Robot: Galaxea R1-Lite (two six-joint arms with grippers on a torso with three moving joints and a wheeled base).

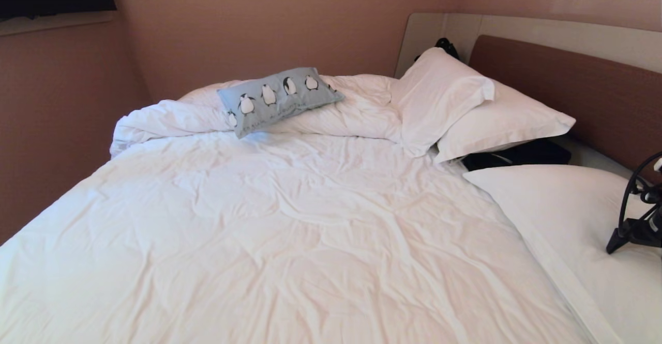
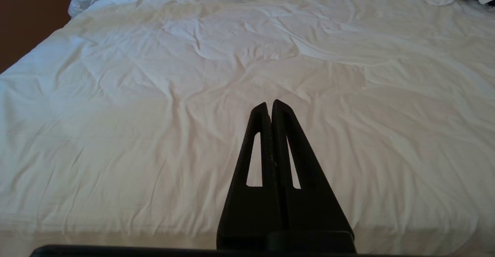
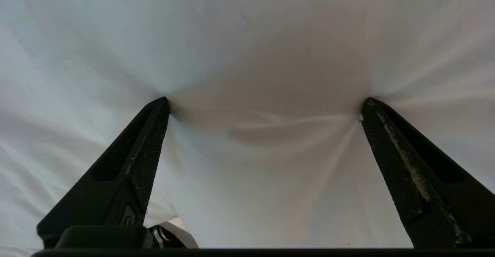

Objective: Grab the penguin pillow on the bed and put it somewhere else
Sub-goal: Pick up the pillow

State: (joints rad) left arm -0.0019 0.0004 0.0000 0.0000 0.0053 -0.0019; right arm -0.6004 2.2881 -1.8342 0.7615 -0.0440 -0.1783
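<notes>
We judged the penguin pillow [image 1: 277,98], propped on the bunched duvet at the bed's [image 1: 258,240] far side, light and squashy, best pinched at a corner, while our right gripper [image 3: 265,108], spread wide, pressed a white pillow [image 1: 563,214], the left gripper [image 2: 270,106] closed.

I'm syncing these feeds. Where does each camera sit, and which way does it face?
Head view: high, looking down over the bed toward the penguin pillow; right pincer at the edge.
Left wrist view: behind the shut left pincer, facing along the duvet.
Right wrist view: behind the open right pincer, fingertips denting white fabric.
Head and left wrist views share the rumpled duvet.
</notes>
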